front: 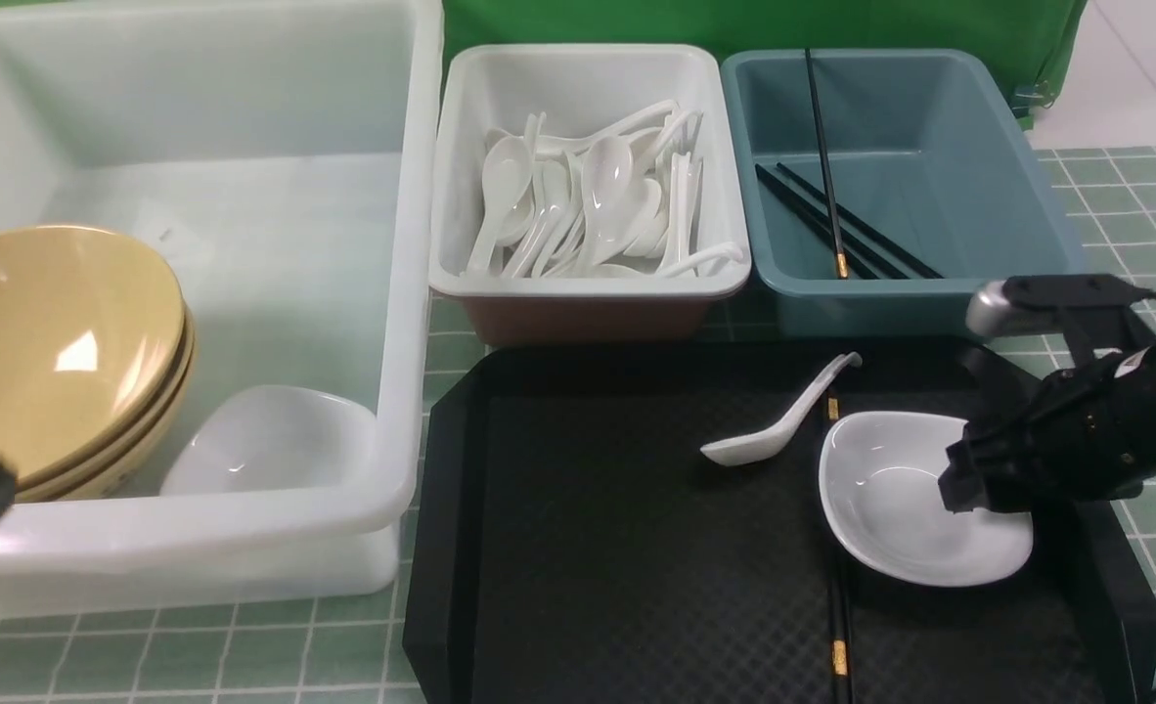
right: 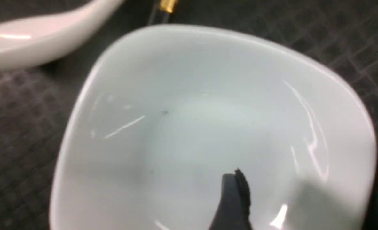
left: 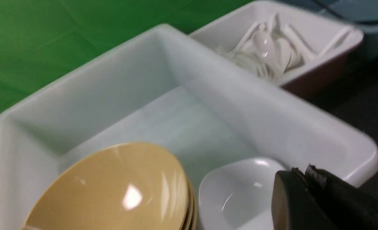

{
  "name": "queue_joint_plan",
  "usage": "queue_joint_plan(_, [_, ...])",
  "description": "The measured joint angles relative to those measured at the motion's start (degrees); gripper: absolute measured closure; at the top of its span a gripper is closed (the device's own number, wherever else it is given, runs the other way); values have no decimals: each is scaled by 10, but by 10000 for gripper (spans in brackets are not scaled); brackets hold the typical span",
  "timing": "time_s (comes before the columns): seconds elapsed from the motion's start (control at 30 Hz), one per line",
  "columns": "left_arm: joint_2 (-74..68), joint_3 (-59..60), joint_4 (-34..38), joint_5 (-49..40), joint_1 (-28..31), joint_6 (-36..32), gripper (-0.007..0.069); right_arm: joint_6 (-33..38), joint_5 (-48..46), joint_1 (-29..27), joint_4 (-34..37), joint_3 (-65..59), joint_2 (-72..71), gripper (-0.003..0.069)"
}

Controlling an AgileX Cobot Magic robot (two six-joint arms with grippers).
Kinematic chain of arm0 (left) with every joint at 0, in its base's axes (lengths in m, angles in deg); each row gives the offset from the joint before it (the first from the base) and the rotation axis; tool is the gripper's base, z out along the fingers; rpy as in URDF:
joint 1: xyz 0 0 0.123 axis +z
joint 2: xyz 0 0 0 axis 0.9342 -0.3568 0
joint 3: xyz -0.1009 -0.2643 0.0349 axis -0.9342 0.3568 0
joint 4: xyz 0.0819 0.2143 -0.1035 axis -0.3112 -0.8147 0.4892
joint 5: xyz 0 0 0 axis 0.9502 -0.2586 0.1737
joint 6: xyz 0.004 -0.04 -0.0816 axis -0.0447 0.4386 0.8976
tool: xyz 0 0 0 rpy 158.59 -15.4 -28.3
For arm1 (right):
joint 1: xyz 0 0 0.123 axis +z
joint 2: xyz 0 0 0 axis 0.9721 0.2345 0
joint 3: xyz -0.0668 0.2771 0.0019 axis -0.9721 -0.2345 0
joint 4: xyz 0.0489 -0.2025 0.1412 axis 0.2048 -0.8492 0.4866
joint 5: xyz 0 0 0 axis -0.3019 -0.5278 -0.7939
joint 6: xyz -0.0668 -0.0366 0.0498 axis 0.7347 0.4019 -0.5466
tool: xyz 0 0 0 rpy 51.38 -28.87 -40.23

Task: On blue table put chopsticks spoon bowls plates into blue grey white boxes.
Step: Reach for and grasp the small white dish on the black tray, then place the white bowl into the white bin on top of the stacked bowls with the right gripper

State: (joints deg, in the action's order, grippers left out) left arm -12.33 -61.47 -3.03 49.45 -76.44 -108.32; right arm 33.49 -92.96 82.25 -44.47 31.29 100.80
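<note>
Reaching into the plate [front: 891, 504] with right gripper [front: 959, 484] for a rim pinch; it is open, not yet holding the plate. Parking left gripper [left: 301, 174] clenched, empty, by large box [front: 412, 293].

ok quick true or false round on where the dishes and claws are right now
1. The tan bowls are stacked inside the large white box. True.
2. The blue-grey box holds spoons. False: it holds chopsticks; the spoons are in the middle white box.
3. One spoon lies on the black tray next to a plate. True.
4. The left claw grips a bowl. False: it is shut on nothing.
5. The right claw is at the plate on the tray. True.
</note>
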Motion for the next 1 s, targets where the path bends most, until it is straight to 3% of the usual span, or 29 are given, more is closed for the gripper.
queue_joint_plan(0.13, [74,67,-78,6,0,63,622,-6,1,0,-1,0,20,141])
queue_joint_plan(0.23, [98,86,-118,26,0,84,622,0,-1,0,4,3,20,193])
queue_joint_plan(0.27, [112,92,-143,46,0,99,622,15,-10,0,10,4,21,282])
queue_joint_plan(0.3, [114,92,-147,50,0,105,622,17,-12,0,11,4,21,282])
queue_joint_plan(0.4, [120,93,-175,71,0,142,622,54,-63,0,24,27,8,510])
queue_joint_plan(0.5, [120,93,-187,71,0,156,622,64,-122,5,26,62,-27,584])
queue_joint_plan(0.63, [120,93,-190,72,0,157,622,72,-148,36,23,132,-65,590])
queue_joint_plan(0.77, [120,93,-190,75,0,162,622,99,-100,160,80,252,-71,590])
queue_joint_plan(0.9, [120,93,-190,75,0,167,622,143,13,310,111,346,-5,590])
queue_joint_plan(1.0, [120,93,-190,75,0,168,622,231,96,389,116,403,70,590])
